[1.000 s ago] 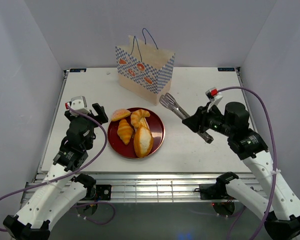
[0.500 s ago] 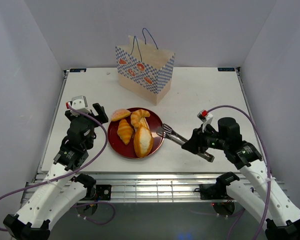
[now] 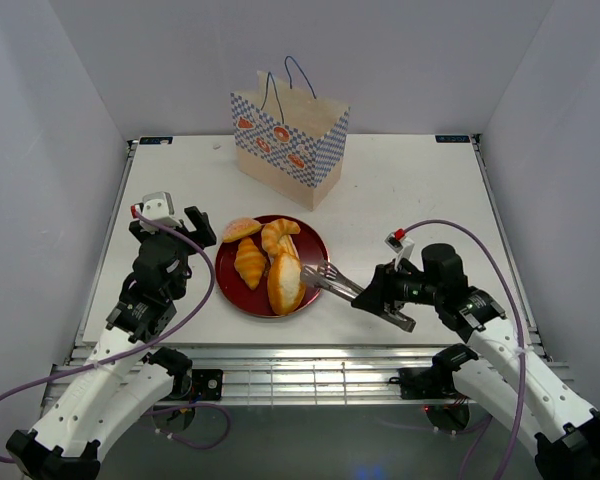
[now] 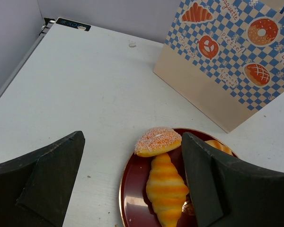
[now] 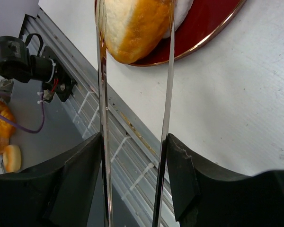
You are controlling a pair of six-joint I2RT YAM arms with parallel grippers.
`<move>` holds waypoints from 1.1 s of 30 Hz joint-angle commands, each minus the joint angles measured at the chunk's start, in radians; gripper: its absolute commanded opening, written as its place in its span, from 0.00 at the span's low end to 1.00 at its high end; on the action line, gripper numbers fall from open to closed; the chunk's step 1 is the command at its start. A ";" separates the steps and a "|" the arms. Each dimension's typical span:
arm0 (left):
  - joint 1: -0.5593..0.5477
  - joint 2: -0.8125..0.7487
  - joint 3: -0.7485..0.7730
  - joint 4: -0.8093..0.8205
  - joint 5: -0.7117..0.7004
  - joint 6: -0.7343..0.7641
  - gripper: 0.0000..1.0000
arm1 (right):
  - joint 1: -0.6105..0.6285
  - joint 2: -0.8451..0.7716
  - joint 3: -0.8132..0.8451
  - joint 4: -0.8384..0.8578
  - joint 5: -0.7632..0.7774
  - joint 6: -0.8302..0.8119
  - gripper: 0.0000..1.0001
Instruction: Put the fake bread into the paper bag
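Roughly near-to-far runs the loaf, flanked by spread tongs held in the half-open right claw.

Printed in slanted blue lettering on the upright beige paper bag with blue-white checker print: "pretzel" mid-panel, "croissant" to its left, "…aguette" cut off at the top, "Bagel" at the right edge. On a black label at the worktop corner, pale print too small to read.

Golden fake bread on red plate; checkered paper bag upright beyond.
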 commanded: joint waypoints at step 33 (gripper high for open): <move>-0.003 0.001 0.013 -0.009 0.035 -0.001 0.93 | 0.177 0.113 -0.142 0.347 0.092 0.274 0.68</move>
